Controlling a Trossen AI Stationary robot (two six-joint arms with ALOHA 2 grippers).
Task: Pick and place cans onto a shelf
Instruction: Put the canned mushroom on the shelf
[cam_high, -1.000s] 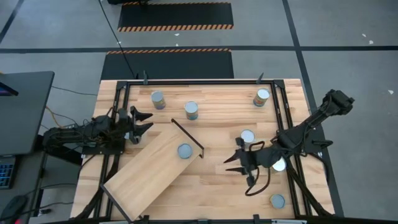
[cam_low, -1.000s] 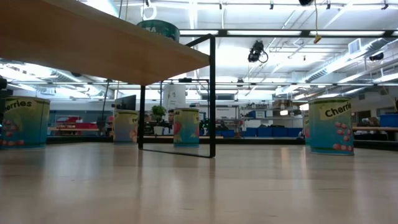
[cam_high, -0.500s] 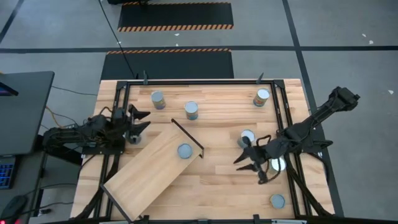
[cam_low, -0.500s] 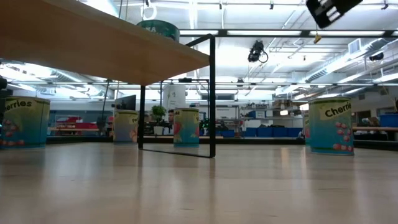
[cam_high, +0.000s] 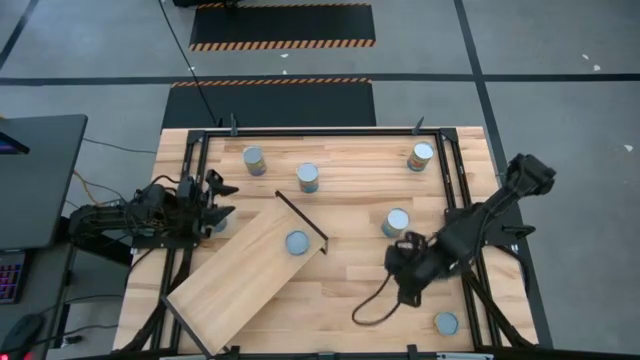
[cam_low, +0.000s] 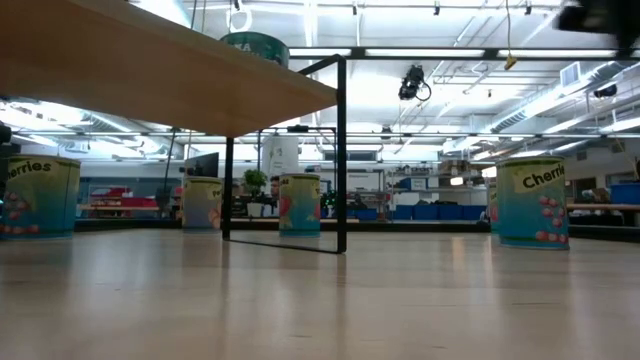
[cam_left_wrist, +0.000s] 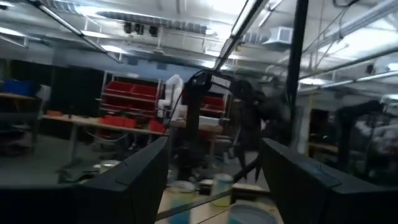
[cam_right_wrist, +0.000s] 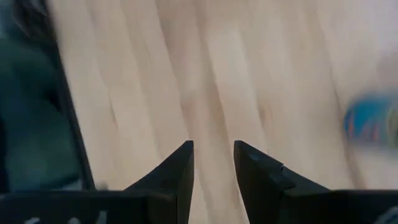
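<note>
The shelf is a light board with a black frame, set aslant at the table's near left, raised on black legs. One can stands on it. Other cans stand on the table: at the far left, far middle, far right, right middle, near right and beside the shelf's left side. My left gripper is open and empty at the left edge. My right gripper points down at bare table, fingers a little apart, empty.
A black metal frame runs round the tabletop. A dark cable loops below the right gripper. Bare wood lies between the shelf and the right arm. A blurred blue can shows in the right wrist view.
My right gripper has swung from lying level and pointing left to pointing down at the table, and has gone a little toward the near edge; its arm now covers the can at the right edge. My left gripper has drawn back slightly toward the left edge.
</note>
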